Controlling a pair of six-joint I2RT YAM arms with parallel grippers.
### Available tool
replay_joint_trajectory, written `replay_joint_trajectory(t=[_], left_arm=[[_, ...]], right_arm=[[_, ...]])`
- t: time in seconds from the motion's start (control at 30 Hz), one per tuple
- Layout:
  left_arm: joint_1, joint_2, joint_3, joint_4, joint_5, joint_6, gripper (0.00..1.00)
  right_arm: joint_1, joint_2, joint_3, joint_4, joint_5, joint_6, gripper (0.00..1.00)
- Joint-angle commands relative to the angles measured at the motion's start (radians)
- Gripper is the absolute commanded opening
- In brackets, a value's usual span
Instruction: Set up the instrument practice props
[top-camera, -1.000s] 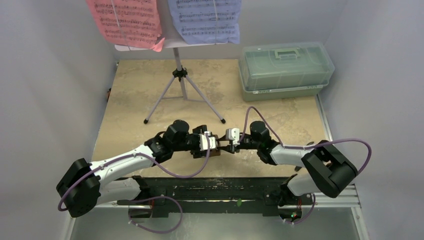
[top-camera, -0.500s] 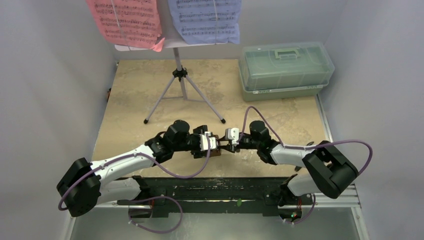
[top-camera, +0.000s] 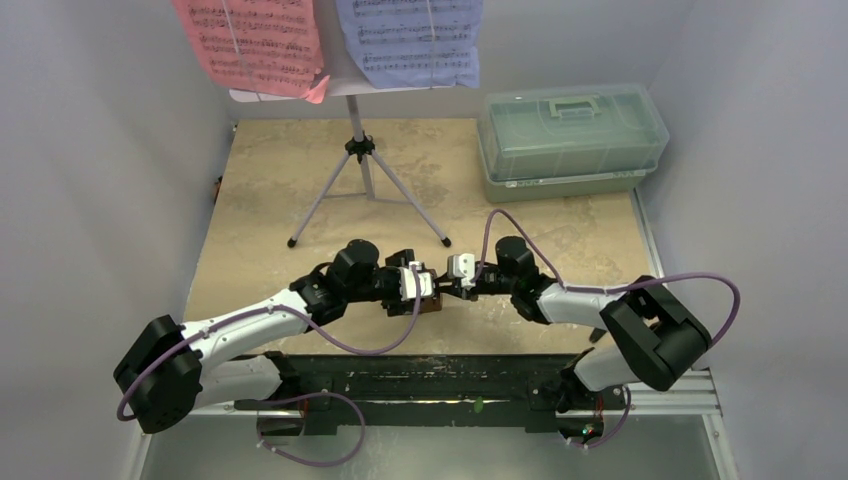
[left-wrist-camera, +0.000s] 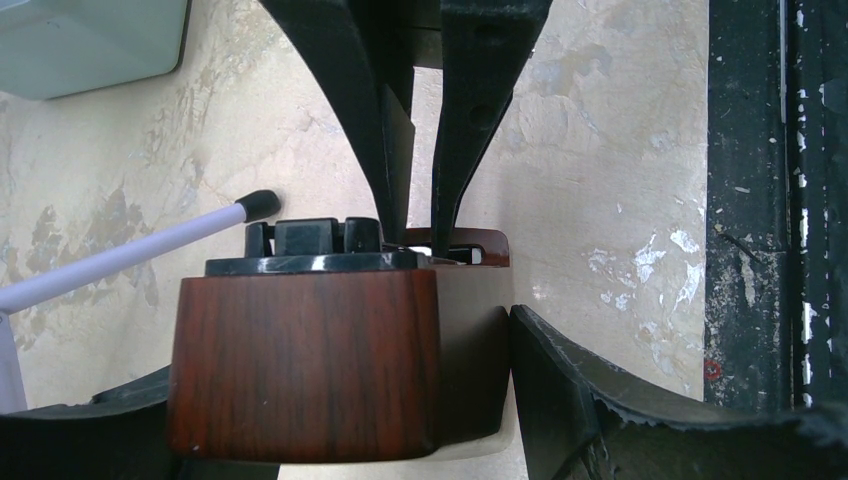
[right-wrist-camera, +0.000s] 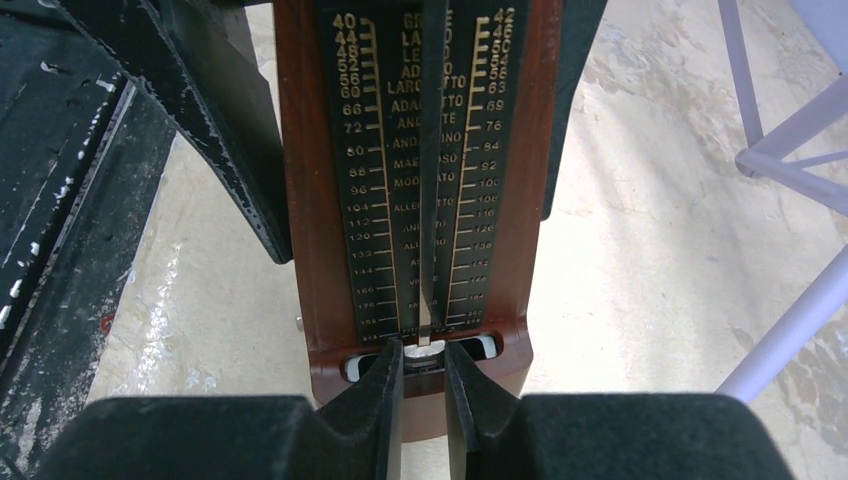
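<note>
At the right claw (right-wrist-camera: 424, 385), you will find the jaws drawn to a narrow slit. They straddle the thin pendulum rod (right-wrist-camera: 431, 150) at the foot of the metronome's (right-wrist-camera: 480, 180) gold-lettered tempo scale. From either wrist view you cannot tell whether the pads actually pinch the rod.

Opposite it, the left claw (left-wrist-camera: 335, 365) is clenched on the brown metronome. Its two black fingers (left-wrist-camera: 580, 400) flank the wooden body and bear against its sides. In the left wrist view the right claw's fingertips come down from above onto the front face.

Note that both arms meet over the middle of the marbled table (top-camera: 280, 180), a little back from the black rail (top-camera: 430, 375) at its near edge. The metronome sits between the two claws there. You cannot tell whether it rests on the table or hangs just clear of it.

Behind the claws stands the lavender music stand (top-camera: 360, 150), upright on its tripod, with one black-tipped leg (left-wrist-camera: 130, 255) reaching close to the metronome. The pink sheet (top-camera: 255, 45) and the pale-blue sheet (top-camera: 410, 40) rest side by side on its desk. The translucent green box (top-camera: 570, 140) sits lidded at the far right, well apart from both claws.
</note>
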Motion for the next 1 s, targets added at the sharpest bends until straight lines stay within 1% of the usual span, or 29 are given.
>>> replay_joint_trajectory(t=[0.0, 0.23, 0.53, 0.7, 0.97], left_arm=[[-0.015, 0.029, -0.006, -0.021, 0.042, 0.039, 0.21], [-0.015, 0.036, -0.005, -0.023, 0.043, 0.041, 0.2], [-0.015, 0.043, -0.007, -0.022, 0.046, 0.039, 0.19], [-0.016, 0.045, -0.005, -0.026, 0.046, 0.041, 0.19], [-0.016, 0.037, -0.006, -0.026, 0.042, 0.041, 0.19]], right_arm=[[0.018, 0.018, 0.045, -0.011, 0.043, -0.051, 0.16], [0.018, -0.017, 0.045, -0.012, 0.043, -0.069, 0.0], [0.019, -0.133, -0.006, 0.05, 0.006, -0.058, 0.0], [0.019, -0.131, -0.015, 0.066, -0.013, -0.052, 0.0], [0.019, -0.118, -0.014, 0.067, 0.0, -0.039, 0.0]])
